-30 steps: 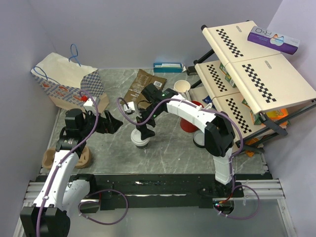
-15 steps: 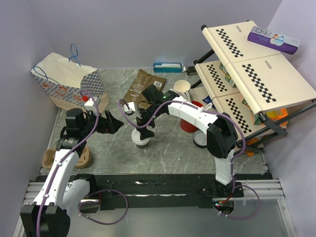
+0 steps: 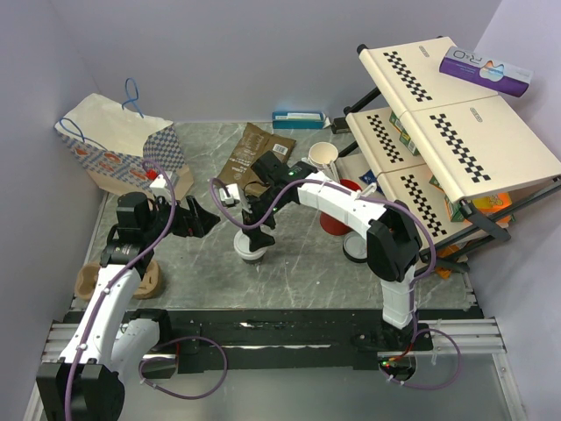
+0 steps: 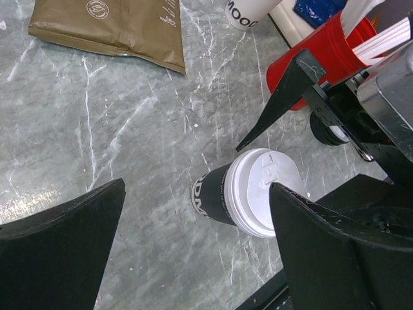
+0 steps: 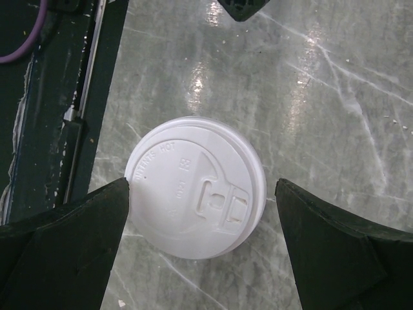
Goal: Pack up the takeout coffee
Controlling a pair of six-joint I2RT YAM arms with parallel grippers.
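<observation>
**Right gripper set over the lidded cup, nothing grasped yet**
The dark-sleeved paper takeout cup with a round white plastic lid (image 5: 195, 187) stands upright at frame centre between the spread jaws of the right gripper (image 3: 252, 235). It should descend squarely and close gently below the lid rim. The left gripper (image 3: 203, 219) is spread and empty.

In the overhead view the right claw (image 3: 252, 237) covers part of the takeout coffee (image 3: 248, 255) at centre frame, leaving much of the white lid in sight. In the right wrist view the lid (image 5: 193, 213) hides the whole cup wall, and both fingers (image 5: 64, 252) run off the bottom corners. In the left wrist view the top edge cuts off the brown pouch (image 4: 116, 26) at upper left and the lettering of a white cup (image 4: 248, 10) at upper middle.
</observation>
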